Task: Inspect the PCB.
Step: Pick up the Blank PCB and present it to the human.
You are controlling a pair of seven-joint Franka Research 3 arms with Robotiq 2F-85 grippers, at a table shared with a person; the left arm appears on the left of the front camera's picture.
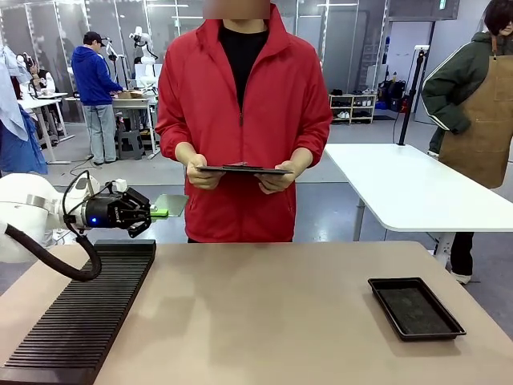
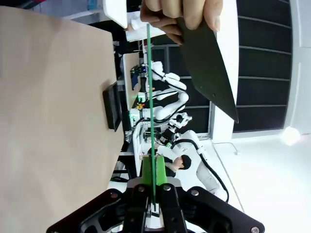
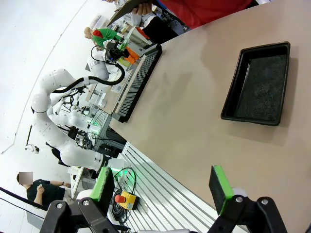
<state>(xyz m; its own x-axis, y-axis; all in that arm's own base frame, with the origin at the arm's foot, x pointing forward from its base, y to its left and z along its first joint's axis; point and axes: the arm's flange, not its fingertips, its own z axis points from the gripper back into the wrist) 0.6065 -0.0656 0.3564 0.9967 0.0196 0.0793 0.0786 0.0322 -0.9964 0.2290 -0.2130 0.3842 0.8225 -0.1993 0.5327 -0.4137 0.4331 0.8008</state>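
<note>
My left gripper [image 1: 151,212] hangs above the table's far left corner, shut on one edge of the PCB [image 1: 171,204], a thin pale green board held out towards the person. In the left wrist view the PCB [image 2: 150,97] appears edge-on as a thin green line rising from between the green pads [image 2: 147,172] of the left gripper [image 2: 154,182] up to the person's hand [image 2: 180,14]. The person in a red jacket holds a dark tablet [image 1: 244,170] in both hands just beyond the board. My right gripper [image 3: 162,187] stands open above the table with nothing between its fingers.
A long black slotted rack [image 1: 80,313] lies along the table's left side, under the left arm. A shallow black tray [image 1: 415,307] sits at the right, also visible as the tray [image 3: 260,82] ahead of the right gripper. Another white table [image 1: 417,188] stands behind on the right.
</note>
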